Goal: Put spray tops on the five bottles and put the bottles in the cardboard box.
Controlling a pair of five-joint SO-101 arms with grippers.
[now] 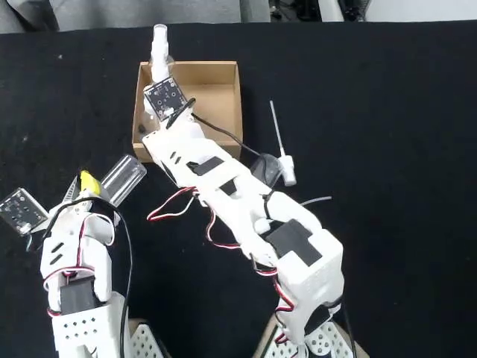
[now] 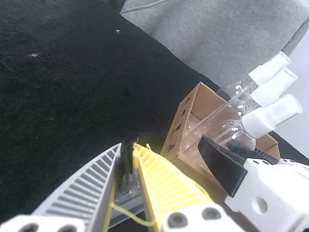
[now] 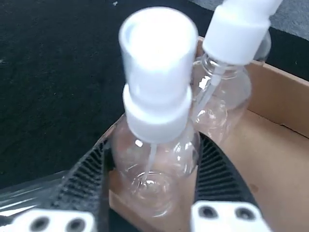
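My right gripper (image 1: 159,77) (image 3: 154,180) is shut on a clear bottle (image 3: 153,159) with a white spray top (image 1: 159,43), held upright at the left side of the cardboard box (image 1: 223,68). Beside it, inside the box (image 3: 275,121), stands another topped bottle (image 3: 227,89). The left wrist view shows three white tops (image 2: 271,116) over the box (image 2: 186,118). A bare clear bottle (image 1: 124,179) lies on the table next to my left gripper (image 1: 83,186) (image 2: 128,150), whose grey and yellow fingers are shut. A loose spray top (image 1: 286,168) with a long tube lies right of the box.
The table is covered in black cloth (image 1: 387,112). The right arm's white body (image 1: 246,201) and its cables stretch diagonally from the near edge to the box. Open room lies to the far right and far left.
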